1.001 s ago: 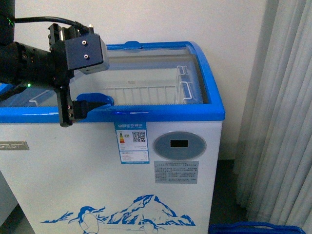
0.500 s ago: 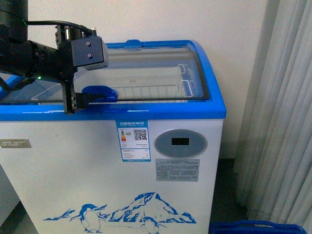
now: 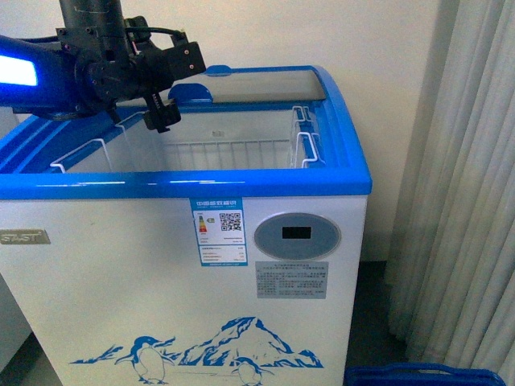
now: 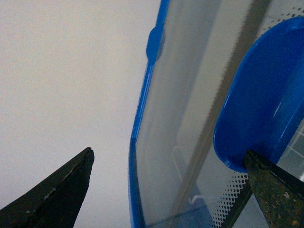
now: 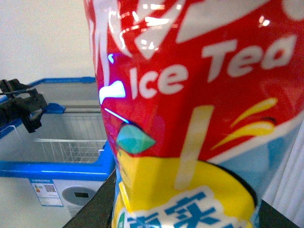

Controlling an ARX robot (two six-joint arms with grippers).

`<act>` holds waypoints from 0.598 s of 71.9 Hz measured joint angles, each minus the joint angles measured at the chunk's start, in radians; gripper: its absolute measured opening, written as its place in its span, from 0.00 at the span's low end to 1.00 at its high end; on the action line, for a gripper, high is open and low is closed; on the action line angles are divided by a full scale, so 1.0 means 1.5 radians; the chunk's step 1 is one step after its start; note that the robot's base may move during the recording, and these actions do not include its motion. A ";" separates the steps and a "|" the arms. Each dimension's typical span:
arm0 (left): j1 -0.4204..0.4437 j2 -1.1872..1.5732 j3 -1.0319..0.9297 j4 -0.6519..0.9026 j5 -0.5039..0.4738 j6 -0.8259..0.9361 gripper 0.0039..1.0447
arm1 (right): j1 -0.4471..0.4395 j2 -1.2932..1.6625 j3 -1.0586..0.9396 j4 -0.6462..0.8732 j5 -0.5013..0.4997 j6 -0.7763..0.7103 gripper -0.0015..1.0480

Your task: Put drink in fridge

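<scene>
Right wrist view is almost filled by the drink (image 5: 190, 95), with its red Ice Tea label very close. It sits between my right fingers (image 5: 92, 211), which grip it from both sides. Beyond it stands the fridge (image 5: 52, 168), well apart, its top open. My left fingers (image 4: 59, 190) are spread apart, one tip just at the blue lid handle (image 4: 261, 104).

one fridge (image 3: 121, 265), one blue basket (image 3: 418, 375), one curtain (image 3: 475, 201), one arm (image 3: 105, 76) in the front view.
</scene>
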 joint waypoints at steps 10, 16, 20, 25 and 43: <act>-0.008 0.042 0.076 0.001 -0.072 -0.101 0.92 | 0.000 0.000 0.000 0.000 0.006 0.000 0.37; -0.018 -0.010 -0.030 0.061 -0.137 -0.213 0.92 | 0.000 0.000 0.000 0.000 0.001 0.000 0.37; -0.017 -0.074 -0.134 0.064 -0.161 -0.295 0.92 | 0.001 0.000 0.000 0.000 -0.002 0.000 0.37; -0.012 -0.152 -0.246 0.065 -0.160 -0.381 0.92 | 0.001 0.000 0.000 0.000 0.002 0.000 0.37; -0.007 -0.558 -0.763 0.123 -0.067 -0.726 0.92 | 0.001 0.000 0.000 0.000 0.002 0.000 0.37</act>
